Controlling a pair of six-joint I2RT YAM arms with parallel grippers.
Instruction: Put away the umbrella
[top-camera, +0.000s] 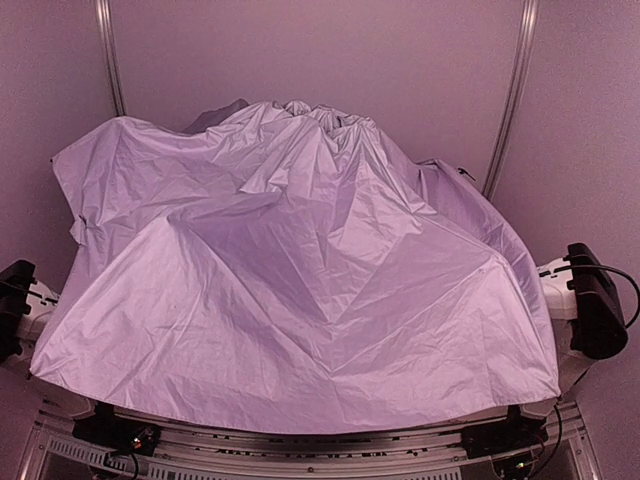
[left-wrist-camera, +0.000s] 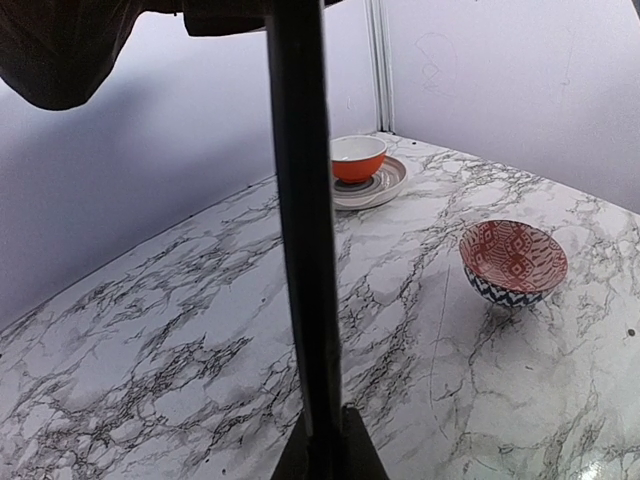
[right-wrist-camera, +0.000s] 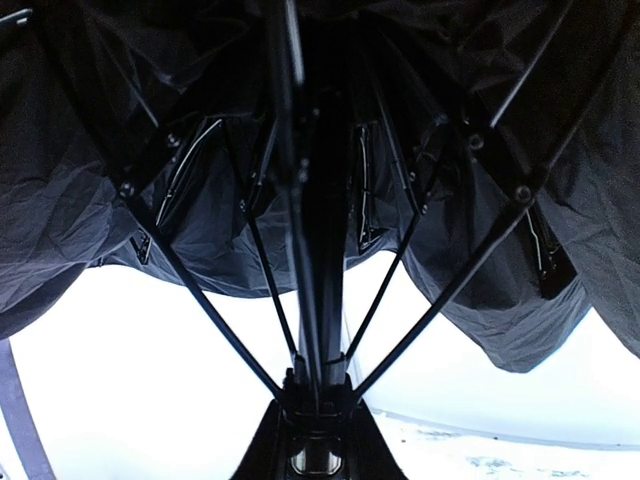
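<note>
Umbrella: open. From the top camera its pale lavender canopy is spread over nearly the whole table. It is creased, rising to a bunched peak toward the far side and sagging at the near edge.
Position: held up above the marble table, with canopy overhead and shaft pointing down to the grippers. Both grippers are hidden under the fabric in the top view.
Underside: black lining, hanging in loose folds in the right wrist view.
Ribs: thin, black, fanning up and outward from a hub just above the right fingertips.
Shaft: black and straight, running from the bottom middle of the left wrist view up to the canopy.
Left gripper: jaws narrow, closed on the lower end of the shaft.
Right gripper: jaws narrow, closed on the shaft at the rib hub. A bit of pale metal shows between the fingers.
Writing: pale strips lie along some ribs, too blurred to tell whether they carry lettering. Nothing on the canopy reads.
Table under the canopy: a red patterned bowl stands alone to the right of the shaft. An orange bowl sits on a grey plate near the far corner, well apart from it.
</note>
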